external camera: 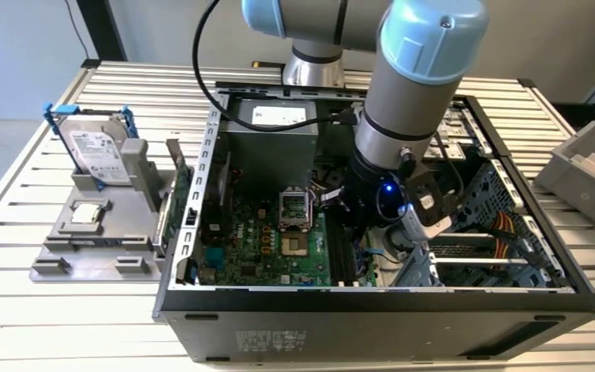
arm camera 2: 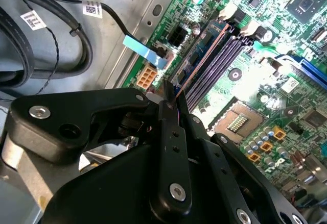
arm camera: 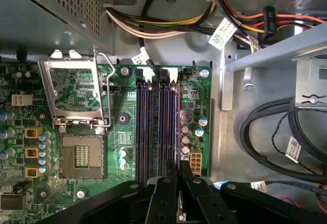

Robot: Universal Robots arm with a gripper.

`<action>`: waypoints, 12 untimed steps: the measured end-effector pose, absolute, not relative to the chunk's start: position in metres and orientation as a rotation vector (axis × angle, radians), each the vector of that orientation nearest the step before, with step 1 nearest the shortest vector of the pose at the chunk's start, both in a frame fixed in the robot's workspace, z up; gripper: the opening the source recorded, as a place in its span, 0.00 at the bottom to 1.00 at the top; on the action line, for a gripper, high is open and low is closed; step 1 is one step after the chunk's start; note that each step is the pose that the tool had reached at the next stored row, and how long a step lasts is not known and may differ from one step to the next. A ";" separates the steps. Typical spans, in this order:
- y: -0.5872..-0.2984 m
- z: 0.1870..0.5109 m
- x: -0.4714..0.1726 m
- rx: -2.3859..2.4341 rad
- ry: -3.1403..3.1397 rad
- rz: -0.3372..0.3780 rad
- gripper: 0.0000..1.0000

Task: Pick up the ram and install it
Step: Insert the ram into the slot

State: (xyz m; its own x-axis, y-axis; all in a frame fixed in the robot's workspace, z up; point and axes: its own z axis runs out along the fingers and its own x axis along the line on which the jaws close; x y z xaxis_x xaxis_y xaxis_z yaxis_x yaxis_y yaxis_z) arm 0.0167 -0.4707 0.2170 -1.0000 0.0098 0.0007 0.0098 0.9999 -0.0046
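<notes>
Pinching the ram by its near end, the gripper is closed on it, the stick reaching ahead over the slots; thin, light, stiff and fragile, best gripped on its flat faces.

Thin ram on edge along motherboard slot.

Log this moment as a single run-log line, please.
pincer shut on ram | ram edge-on over memory slots | inside open PC case
</notes>
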 end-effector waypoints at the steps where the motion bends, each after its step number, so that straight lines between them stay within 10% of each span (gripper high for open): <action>1: -0.471 0.217 0.017 -0.015 -3.141 0.007 0.00; 12: -0.471 0.215 0.015 -0.015 -3.141 0.007 0.00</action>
State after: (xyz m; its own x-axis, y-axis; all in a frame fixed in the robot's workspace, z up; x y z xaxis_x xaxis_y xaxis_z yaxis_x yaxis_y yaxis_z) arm 0.0147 -0.4707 0.2147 -1.0000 0.0097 0.0006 0.0097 0.9999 -0.0043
